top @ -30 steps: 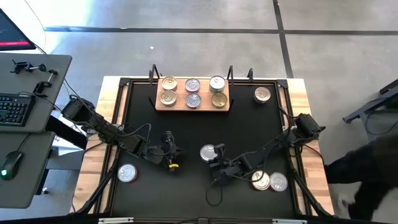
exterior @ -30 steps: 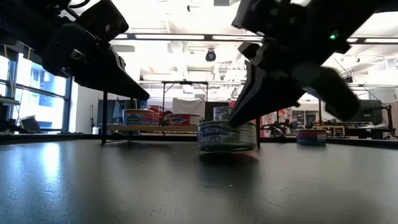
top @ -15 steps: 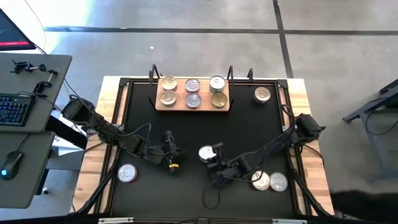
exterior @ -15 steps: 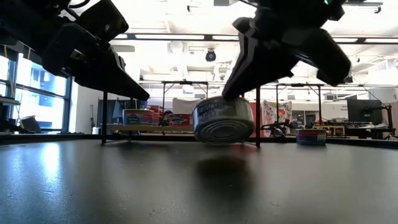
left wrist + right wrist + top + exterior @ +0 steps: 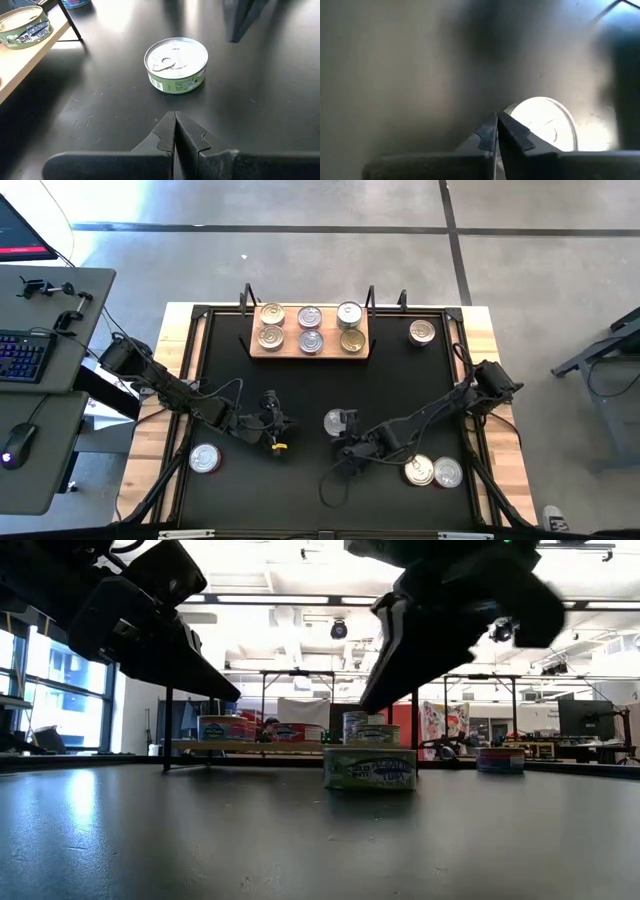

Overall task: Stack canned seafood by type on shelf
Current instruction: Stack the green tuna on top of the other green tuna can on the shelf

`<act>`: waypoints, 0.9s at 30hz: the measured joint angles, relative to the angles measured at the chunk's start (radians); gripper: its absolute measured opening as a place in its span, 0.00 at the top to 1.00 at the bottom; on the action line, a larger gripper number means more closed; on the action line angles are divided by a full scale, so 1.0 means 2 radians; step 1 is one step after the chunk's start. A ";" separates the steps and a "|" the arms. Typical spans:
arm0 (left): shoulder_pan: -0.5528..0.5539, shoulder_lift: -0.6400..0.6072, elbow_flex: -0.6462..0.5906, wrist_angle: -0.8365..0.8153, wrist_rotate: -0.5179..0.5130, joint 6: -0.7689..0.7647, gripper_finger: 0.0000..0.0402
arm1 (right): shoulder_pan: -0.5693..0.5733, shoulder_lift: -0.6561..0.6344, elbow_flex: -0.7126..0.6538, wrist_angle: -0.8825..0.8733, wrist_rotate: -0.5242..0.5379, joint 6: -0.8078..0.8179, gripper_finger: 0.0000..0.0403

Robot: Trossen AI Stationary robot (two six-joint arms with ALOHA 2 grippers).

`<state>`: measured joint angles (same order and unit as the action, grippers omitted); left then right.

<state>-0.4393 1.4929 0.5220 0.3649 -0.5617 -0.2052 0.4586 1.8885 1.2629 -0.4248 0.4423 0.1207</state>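
A green-labelled tin (image 5: 338, 421) stands flat on its base on the black mat, also seen in the low view (image 5: 370, 768) and the left wrist view (image 5: 176, 65). My right gripper (image 5: 349, 443) is shut and hangs just above and to the near side of it (image 5: 380, 695), with a gap between them. Its lid (image 5: 547, 125) shows beyond the shut fingertips (image 5: 496, 131). My left gripper (image 5: 276, 426) is shut (image 5: 175, 131) and waits to the tin's left. The wooden shelf (image 5: 310, 352) at the far edge carries several tins.
One tin (image 5: 423, 331) sits right of the shelf near the far right corner. Another (image 5: 204, 459) lies near the left edge. Two more (image 5: 420, 470), (image 5: 447, 472) lie under the right arm at the near right. Black posts rise behind the shelf.
Half a second ago the right gripper had the green-labelled tin tipped up off the mat with its underside toward the near edge. The tin has since dropped back flat on its base, a little farther from the near edge, and the right gripper has risen clear of it.
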 joint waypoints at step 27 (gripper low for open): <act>0.000 0.000 0.000 0.000 -0.002 0.008 1.00 | -0.013 0.017 -0.190 0.223 0.143 -0.070 0.99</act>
<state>-0.4389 1.4929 0.5220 0.3653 -0.5655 -0.1890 0.4319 1.9221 0.8827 0.0203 0.7275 -0.0201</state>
